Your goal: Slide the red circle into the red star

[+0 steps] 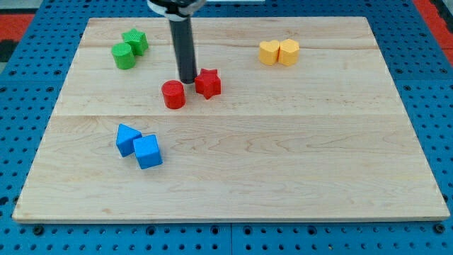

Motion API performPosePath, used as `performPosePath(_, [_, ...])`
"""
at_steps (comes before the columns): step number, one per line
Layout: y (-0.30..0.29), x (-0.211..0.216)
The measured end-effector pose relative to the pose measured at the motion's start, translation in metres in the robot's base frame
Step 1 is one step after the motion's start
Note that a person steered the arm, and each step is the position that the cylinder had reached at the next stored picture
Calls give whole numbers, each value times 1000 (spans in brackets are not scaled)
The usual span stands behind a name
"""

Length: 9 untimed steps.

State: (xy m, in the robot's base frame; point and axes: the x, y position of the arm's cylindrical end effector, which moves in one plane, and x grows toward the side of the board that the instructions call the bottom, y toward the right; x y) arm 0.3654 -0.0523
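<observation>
no claw on arm, only dark rod; my tip (187,81) down on wooden board (233,170), upper centre of frame, holding nothing. tip sits between red circle (173,94) and red star (208,83), just beside both. circle lower left of tip, star right, small gap between them.

Two green blocks (129,49) touch at the board (283,170) top left; two yellow blocks (279,52) touch top right; two blue blocks (139,146) touch lower left.
</observation>
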Motion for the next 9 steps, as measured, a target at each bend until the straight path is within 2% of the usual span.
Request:
performPosePath(1, [25,6])
performPosePath(3, [-100,-1])
performPosePath(4, [-91,16])
performPosePath(5, [-57,26])
performPosePath(6, [-57,51])
performPosePath(7, [-39,54])
performPosePath(9, [-58,76])
